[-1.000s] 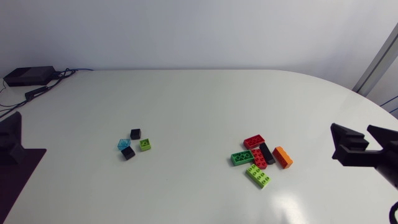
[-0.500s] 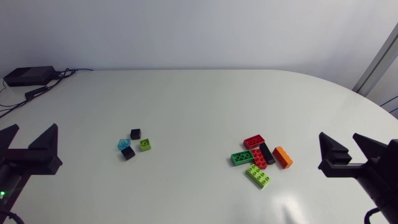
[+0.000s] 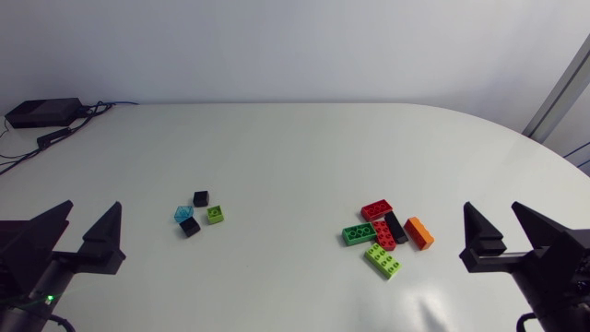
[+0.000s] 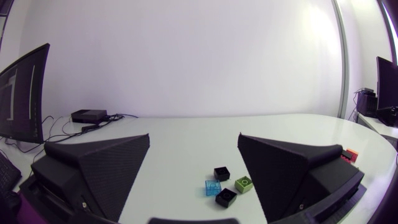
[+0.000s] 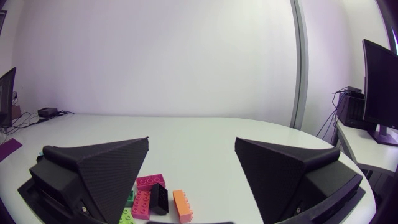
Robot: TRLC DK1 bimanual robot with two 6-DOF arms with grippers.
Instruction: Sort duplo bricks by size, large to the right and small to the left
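Left gripper (image 3: 92, 212): fingers spread, nothing between them, at the 8 o'clock edge of the surface (image 3: 295, 148). Right gripper (image 3: 489, 212): fingers spread, nothing between them, at the 4 o'clock edge. In the head view, four small bricks (image 3: 190, 226) are grouped at 3 o'clock from the left gripper. Six large bricks (image 3: 383, 234) lie clustered at 9 o'clock from the right gripper.
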